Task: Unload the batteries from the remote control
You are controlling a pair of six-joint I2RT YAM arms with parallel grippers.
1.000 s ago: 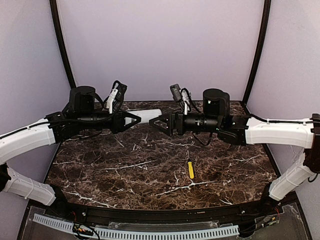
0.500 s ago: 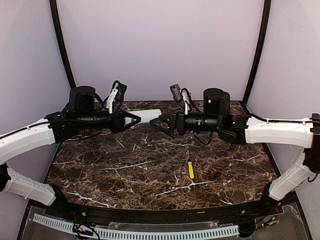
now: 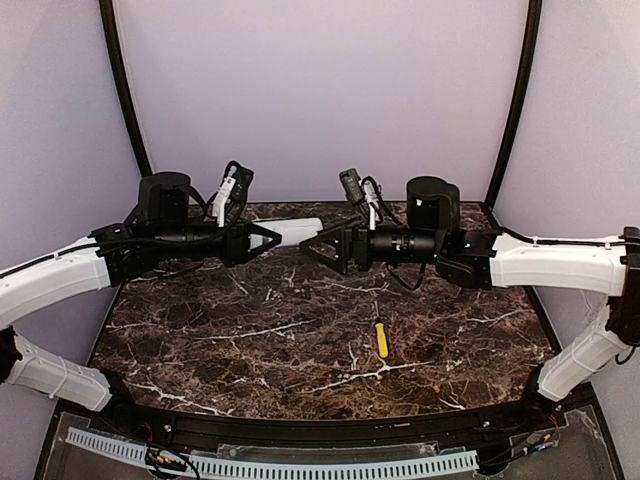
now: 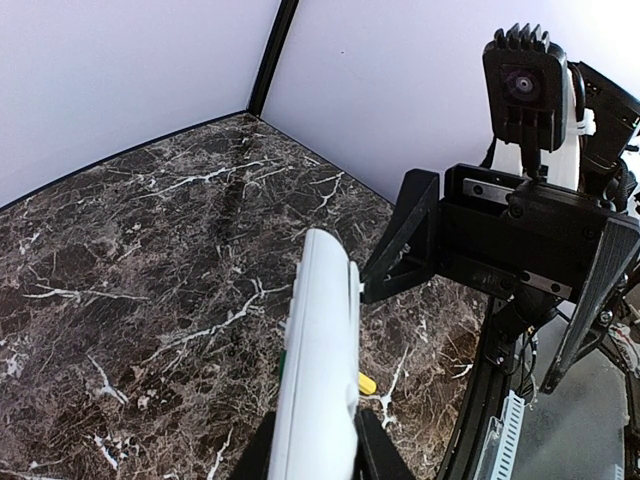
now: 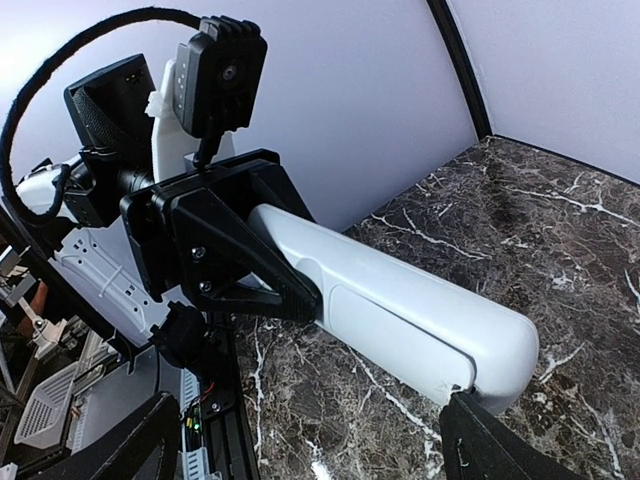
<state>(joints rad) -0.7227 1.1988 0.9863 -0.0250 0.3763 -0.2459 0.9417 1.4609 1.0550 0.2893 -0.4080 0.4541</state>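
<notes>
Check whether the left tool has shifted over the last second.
No. In the top view the left tool holds the remote control at the same spot against the back edge of the table as before.

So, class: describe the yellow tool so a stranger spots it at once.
Look at the dark marble table. Just right of its middle lies the yellow tool. It is short, yellow, black-tipped, unlike the long white remote control held in the air by the left gripper.

Bright, even light, soft shadows, all views in sharp focus.
</notes>
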